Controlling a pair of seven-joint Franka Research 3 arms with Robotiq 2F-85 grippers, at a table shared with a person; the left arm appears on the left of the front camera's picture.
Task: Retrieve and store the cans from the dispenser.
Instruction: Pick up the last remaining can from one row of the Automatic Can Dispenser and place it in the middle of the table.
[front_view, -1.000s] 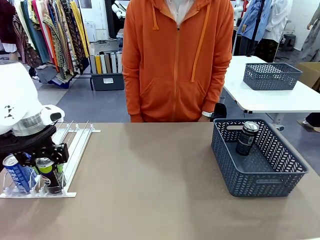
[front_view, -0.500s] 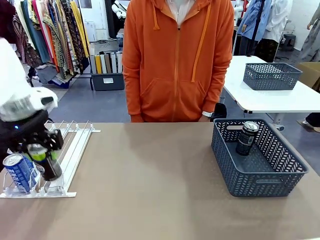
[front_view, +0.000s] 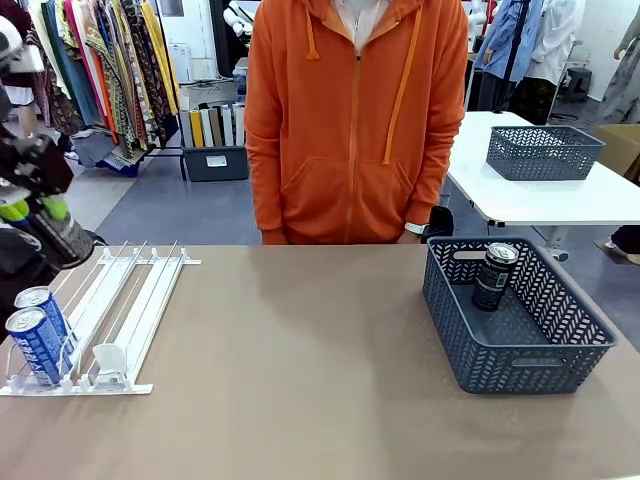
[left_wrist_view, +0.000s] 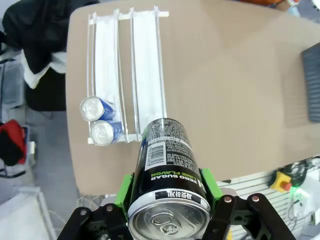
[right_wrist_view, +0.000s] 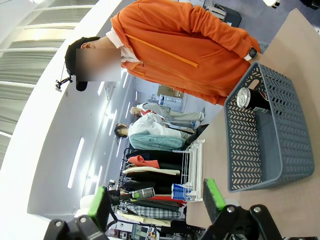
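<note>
Aloft, left tool (front_view: 35, 210): raised off the bench (front_view: 300, 380) at about 10 o'clock in the front view, with its green pads pinching the black can (front_view: 68, 240) across the body. In the left wrist view the can's silver top faces the lens and its base points down at the bench.
Right tool (right_wrist_view: 156, 200): fingers spread wide, nothing between the pads.
Dispenser (front_view: 135, 300): lies flat at the bench's 8 o'clock corner, its rails running away toward 12 to 1 o'clock.
Blue cans (front_view: 36, 330): two, one behind the other at the near end of the rack's leftmost side, touching or nearly so.
Pusher block (front_view: 108, 358): white, at the near end of a lane just right of the blue cans.
Basket (front_view: 525, 365): dark grey lattice at 4 o'clock, well apart from the rack.
Basket can (front_view: 495, 277): black, slightly tilted, in the far left part of the basket.
In the way: a person (front_view: 355, 130) in an orange hoodie stands at 12 o'clock, close against the far edge.
Edges: the rack's near end sits close to the near-left bench edge, and the basket's right wall lies near the right edge.
Open room: the bench top is bare between rack and basket, from 6 to 12 o'clock.
Beyond: a white table (front_view: 560, 200) at 2 o'clock carries another grey basket (front_view: 543, 152).
</note>
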